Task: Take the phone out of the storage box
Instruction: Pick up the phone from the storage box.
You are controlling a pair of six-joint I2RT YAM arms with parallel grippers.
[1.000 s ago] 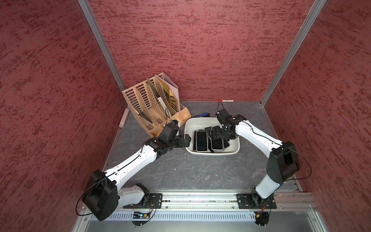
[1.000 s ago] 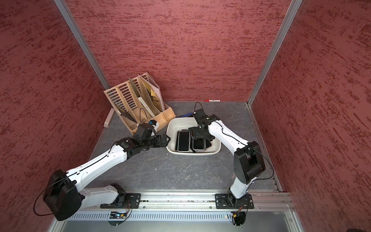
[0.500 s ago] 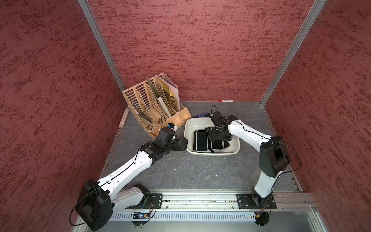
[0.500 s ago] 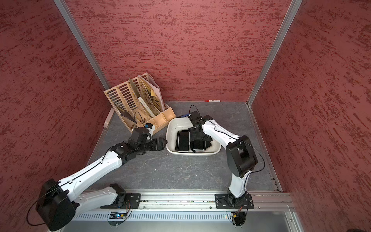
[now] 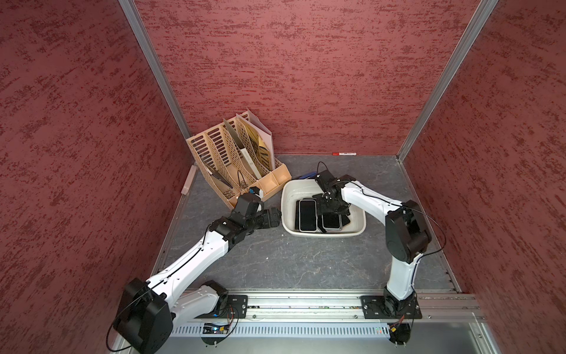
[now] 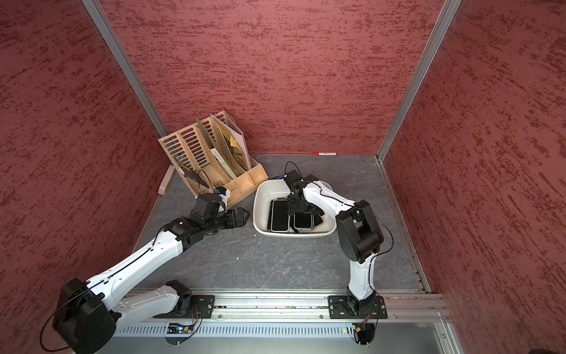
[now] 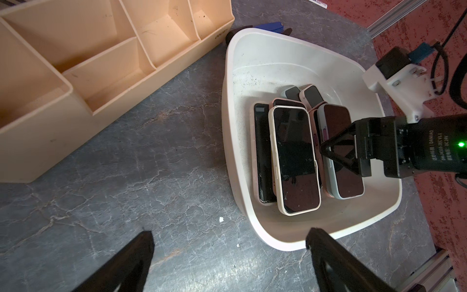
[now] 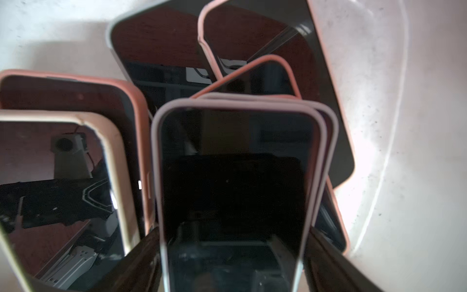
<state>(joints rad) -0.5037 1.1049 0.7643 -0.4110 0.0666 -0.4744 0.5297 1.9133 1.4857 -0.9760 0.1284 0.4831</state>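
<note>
Phone (image 8: 232, 177), the one in the pale grey case, is a stiff, flat slab, judged fairly heavy for its size. Its glass face looks slick and would scratch or crack, while the rubbery case rim should give friction. The best hold is across the short width, on the two long case edges near mid-length, so it does not tip when lifted.

The right gripper (image 8: 232, 235) is placed that way: jaws partly open, with one of its fingers (image 8: 142, 257) at each long edge, very close or touching. Whether they press on the case cannot be told.

The phone lies face up on top of the right side of a pile, overlapping a pink-cased one. A straight upward lift seems safest, and the risk is dragging a neighbour along. Just left of it a cream phone (image 7: 294, 159) tops another stack. All of them sit in the near part of the box (image 5: 324, 234), which stands on the table (image 5: 306, 263) to the right of the organizer (image 5: 232, 165).

In both top views the right arm (image 5: 367, 199) rises from the near rail to a high elbow on the right. The forearm then slopes left and down over the box, with the wrist bent so the gripper points steeply down at the phone.

The left gripper (image 5: 272, 216) is spread fully and holds nothing. It hovers low just outside the box's left wall and points at it, with the left arm (image 5: 196, 260) stretched out low from the near left.
</note>
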